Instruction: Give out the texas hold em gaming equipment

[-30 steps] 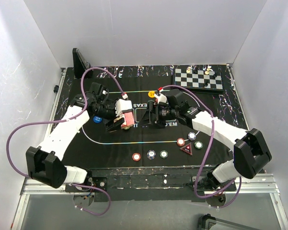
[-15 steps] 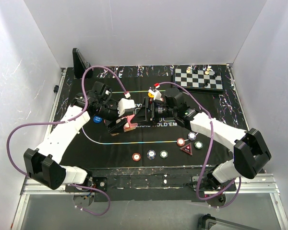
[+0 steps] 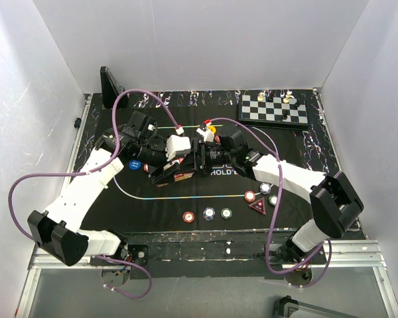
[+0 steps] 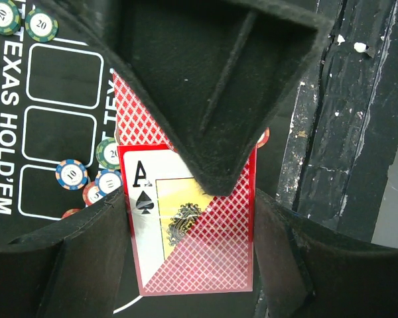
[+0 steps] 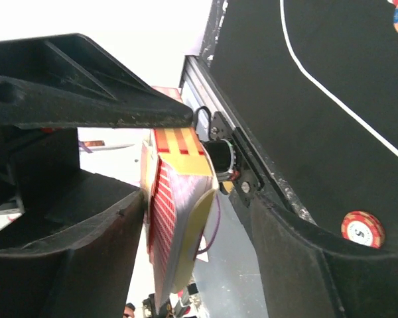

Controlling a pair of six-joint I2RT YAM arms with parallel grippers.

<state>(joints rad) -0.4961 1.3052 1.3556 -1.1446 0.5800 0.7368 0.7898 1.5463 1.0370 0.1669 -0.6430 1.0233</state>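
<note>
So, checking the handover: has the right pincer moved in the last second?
Yes. The right pincer went left, away from the chessboard, up to the cards in the left pincer.

A lab rig; white panels (image 3: 199, 40) enclose the table (image 3: 318, 142).

We see plain white walls (image 3: 199, 40), evenly lit, behind and to either side of the right gripper (image 3: 198, 161). Beneath it is a scuffed black table (image 3: 320, 142), with a grey surface (image 3: 205, 295) nearer us.

White arms (image 3: 86, 189), black joints (image 3: 56, 237), purple cables (image 3: 11, 197)
</note>
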